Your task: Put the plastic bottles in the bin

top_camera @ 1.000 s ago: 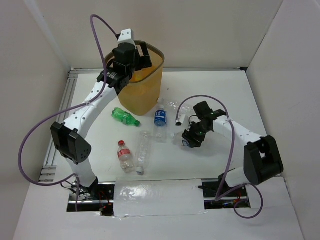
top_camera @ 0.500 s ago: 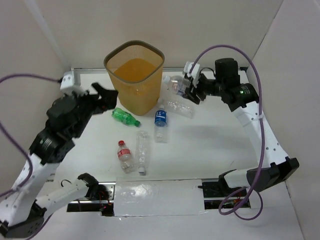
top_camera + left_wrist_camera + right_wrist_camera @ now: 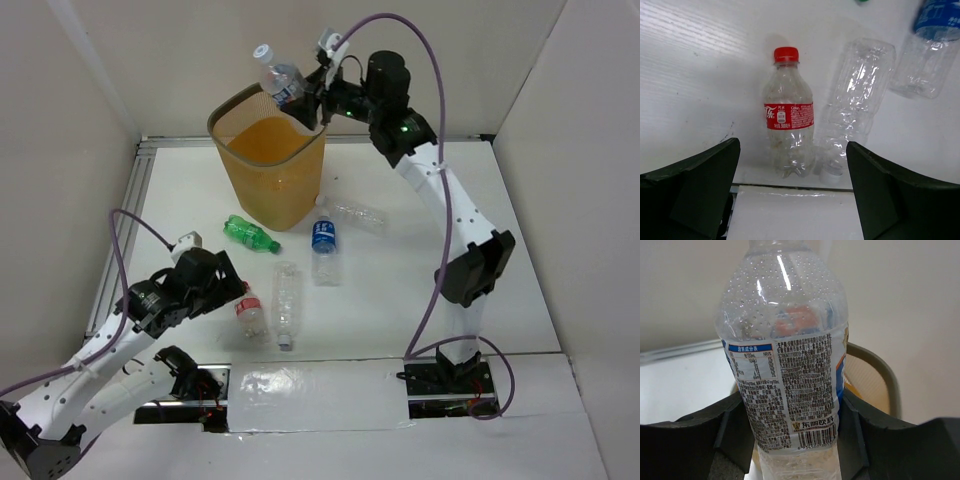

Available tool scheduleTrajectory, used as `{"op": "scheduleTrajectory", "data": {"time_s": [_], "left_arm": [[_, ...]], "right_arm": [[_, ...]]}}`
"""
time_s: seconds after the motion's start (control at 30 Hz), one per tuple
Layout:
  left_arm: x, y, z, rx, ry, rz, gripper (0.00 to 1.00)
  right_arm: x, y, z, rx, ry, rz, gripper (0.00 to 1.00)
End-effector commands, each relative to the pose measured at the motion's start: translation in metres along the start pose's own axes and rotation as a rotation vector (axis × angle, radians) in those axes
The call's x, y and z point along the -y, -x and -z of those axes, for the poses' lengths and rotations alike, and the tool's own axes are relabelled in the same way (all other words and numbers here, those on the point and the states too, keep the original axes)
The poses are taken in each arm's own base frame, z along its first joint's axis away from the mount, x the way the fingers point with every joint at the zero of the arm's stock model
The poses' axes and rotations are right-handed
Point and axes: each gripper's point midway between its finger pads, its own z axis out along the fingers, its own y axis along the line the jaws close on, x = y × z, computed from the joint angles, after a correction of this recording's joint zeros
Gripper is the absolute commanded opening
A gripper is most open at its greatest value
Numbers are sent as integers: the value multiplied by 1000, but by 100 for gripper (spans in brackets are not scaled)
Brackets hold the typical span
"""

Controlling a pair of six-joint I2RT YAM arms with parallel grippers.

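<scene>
My right gripper [image 3: 308, 97] is shut on a clear bottle with a white label [image 3: 279, 78], holding it over the far right rim of the orange bin [image 3: 272, 190]; the wrist view shows the bottle [image 3: 785, 365] squeezed between both pads. My left gripper [image 3: 222, 290] is open, just left of the red-capped bottle [image 3: 249, 311], which lies between the jaws' line in the wrist view [image 3: 789, 115]. A plain clear bottle [image 3: 285, 303] lies beside it, and also shows in the left wrist view [image 3: 855, 105]. A green bottle [image 3: 248, 233], a blue-label bottle [image 3: 321, 239] and another clear bottle [image 3: 357, 213] lie near the bin.
White walls close the table on the left, back and right. A metal rail [image 3: 125, 230] runs along the left edge. A white plate [image 3: 318, 390] lies between the arm bases at the near edge.
My right arm lifted the white-label bottle from the table beside the bin up over its rim. My left arm swung down from over the bin to the red-capped bottle.
</scene>
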Motion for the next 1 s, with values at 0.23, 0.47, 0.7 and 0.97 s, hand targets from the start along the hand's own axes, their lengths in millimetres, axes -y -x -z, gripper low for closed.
{"op": "scheduleTrajectory", "data": {"time_s": [0.23,0.47,0.7,0.97], "left_arm": [[-11,-40,-30,-122,70,77,100],[-7,-52,-47,-137,61,58,100],[-1,-69,-58,-160,83,5,100],[-6,-91,-76,-171,171,-48,94]], "right_arm": [[-3,-22,-56,47,1,-106,85],[49,-3,-22,91,-86,-159,99],[96,-1,71,3,-181,-216,83],[71,-98,165,-291,-88,-324,65]]}}
